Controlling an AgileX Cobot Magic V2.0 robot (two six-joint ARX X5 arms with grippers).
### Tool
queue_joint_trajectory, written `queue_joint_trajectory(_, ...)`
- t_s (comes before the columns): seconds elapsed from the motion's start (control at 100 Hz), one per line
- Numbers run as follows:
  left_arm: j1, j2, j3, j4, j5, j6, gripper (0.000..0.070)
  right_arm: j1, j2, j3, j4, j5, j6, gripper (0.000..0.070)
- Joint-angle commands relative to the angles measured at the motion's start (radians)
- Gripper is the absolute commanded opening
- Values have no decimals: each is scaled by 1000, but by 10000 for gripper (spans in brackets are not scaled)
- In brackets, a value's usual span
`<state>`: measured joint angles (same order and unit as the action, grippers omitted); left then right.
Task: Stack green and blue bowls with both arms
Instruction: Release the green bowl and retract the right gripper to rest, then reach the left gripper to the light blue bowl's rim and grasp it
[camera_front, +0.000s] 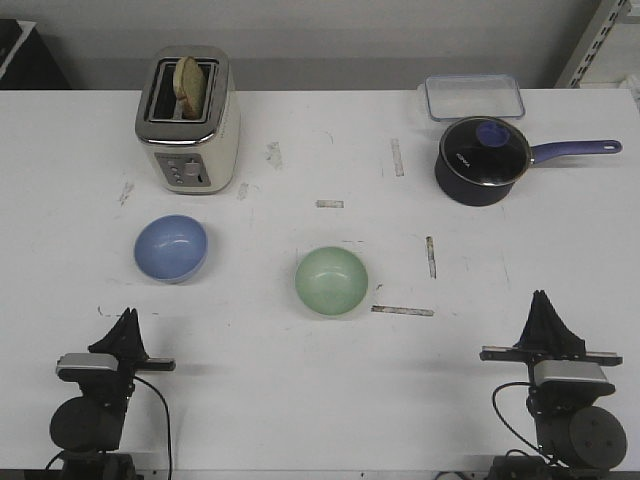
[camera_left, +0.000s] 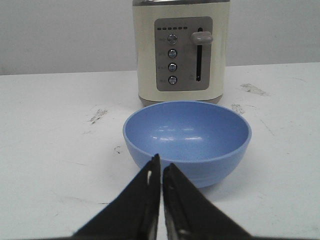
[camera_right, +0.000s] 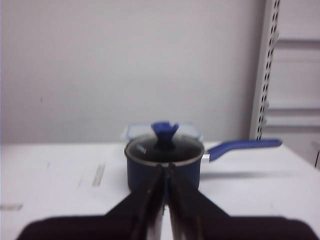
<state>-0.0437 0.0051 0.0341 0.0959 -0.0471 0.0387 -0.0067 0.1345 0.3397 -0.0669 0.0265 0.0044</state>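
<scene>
The left end effector (camera_front: 128, 318), its fingers pressed together on nothing, points at the blue bowl (camera_front: 171, 248) lying just ahead of it on the table (camera_front: 300, 400). The green bowl (camera_front: 331, 282) sits ahead and well inward of the right end effector (camera_front: 541, 300), likewise closed and empty.

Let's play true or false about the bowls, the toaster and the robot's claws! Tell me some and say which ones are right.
1. The blue bowl sits inside the green bowl. False: they stand apart on the table, not stacked.
2. The toaster has a slice of bread in it. True.
3. The left gripper is holding the blue bowl. False: it is shut on nothing, short of the bowl.
4. The saucepan has its lid on. True.
5. The right gripper is wide open. False: its fingers are closed together.
</scene>
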Motion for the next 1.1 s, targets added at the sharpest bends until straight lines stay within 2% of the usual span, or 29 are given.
queue_joint_trajectory(0.0, 0, -2, -22, 10, 2, 2, 1, 1, -20, 3, 11, -1, -2, 0)
queue_joint_trajectory(0.5, 0, -2, -22, 31, 0, 1, 1, 1, -43, 3, 14, 0, -2, 0)
queue_joint_trajectory(0.67, 0, -1, 9, 70, 2, -136, 1, 1, -43, 3, 14, 0, -2, 0)
queue_joint_trajectory(1.09, 0, 183, 217, 28, -16, -129, 1, 1, -43, 3, 14, -1, -2, 0)
